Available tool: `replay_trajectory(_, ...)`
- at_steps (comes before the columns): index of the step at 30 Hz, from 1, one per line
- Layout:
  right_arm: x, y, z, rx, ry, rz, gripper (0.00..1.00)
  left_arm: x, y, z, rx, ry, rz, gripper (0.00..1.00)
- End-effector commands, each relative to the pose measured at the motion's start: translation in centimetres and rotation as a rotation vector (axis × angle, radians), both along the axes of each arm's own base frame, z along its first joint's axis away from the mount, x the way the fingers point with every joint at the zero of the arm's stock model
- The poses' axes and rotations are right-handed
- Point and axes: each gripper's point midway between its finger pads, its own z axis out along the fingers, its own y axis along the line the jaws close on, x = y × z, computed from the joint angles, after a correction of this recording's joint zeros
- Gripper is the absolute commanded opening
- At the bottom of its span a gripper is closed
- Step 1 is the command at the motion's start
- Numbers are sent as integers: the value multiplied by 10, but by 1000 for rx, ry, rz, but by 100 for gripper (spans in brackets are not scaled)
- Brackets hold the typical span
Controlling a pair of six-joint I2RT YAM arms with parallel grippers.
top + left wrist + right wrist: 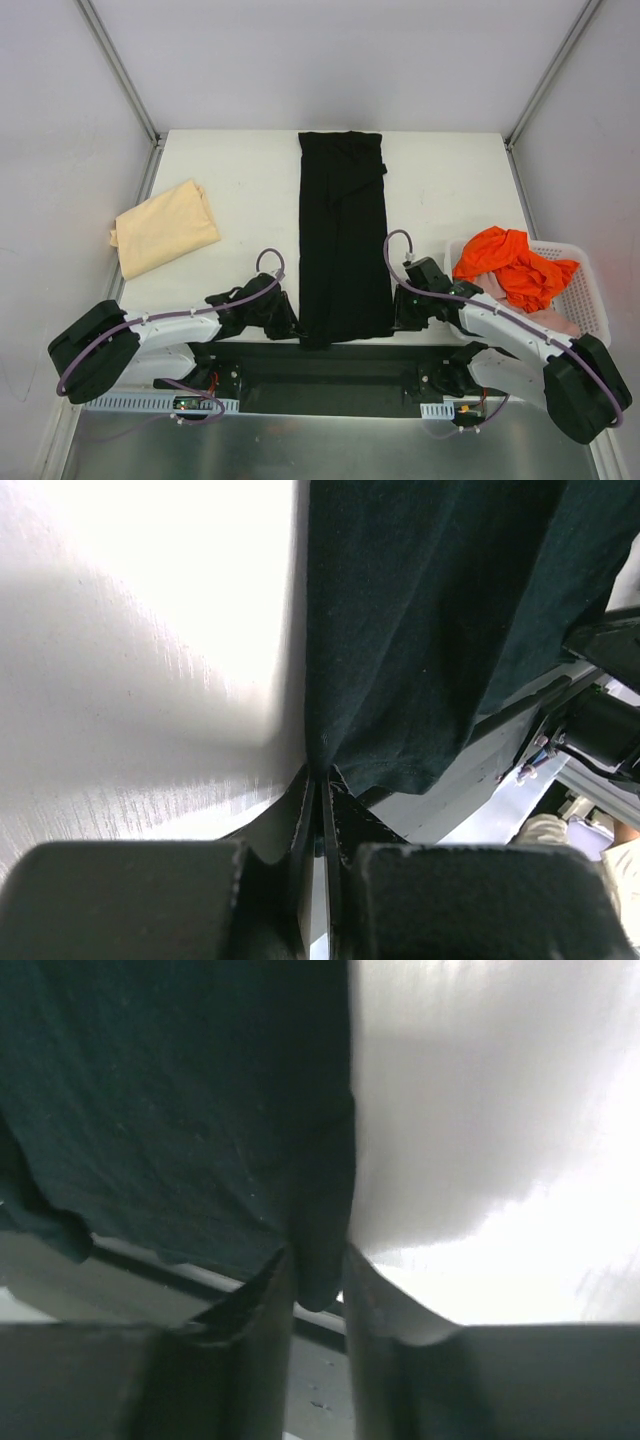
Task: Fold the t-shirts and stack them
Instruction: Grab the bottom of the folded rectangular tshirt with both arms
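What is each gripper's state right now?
Left gripper: closed on the black t-shirt, near corner.
Right gripper: closing on the black t-shirt's other near corner.

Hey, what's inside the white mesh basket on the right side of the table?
An orange t-shirt lies crumpled on top, with pink cloth showing beneath it. Anything deeper in the basket is covered by them.

The left arm (165,325) and right arm (510,325) share white link shells, bulky black joint housings and looping lavender cables (398,233); the left gripper (293,326) and right gripper (398,311) are matte black.
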Motion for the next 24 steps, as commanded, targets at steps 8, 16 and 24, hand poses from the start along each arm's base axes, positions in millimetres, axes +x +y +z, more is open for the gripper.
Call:
replay_trajectory(8, -59, 21, 15, 212, 98, 81, 1, -37, 17, 22, 43, 73, -47, 0)
replay_trajectory(16, -54, 22, 52, 223, -46, 224, 1, -26, 0, 72, -67, -89, -140, 0)
replay_trajectory(24, 23, 25, 107, 73, -322, 156, 1, 44, -15, 126, 1, -407, -55, 0)
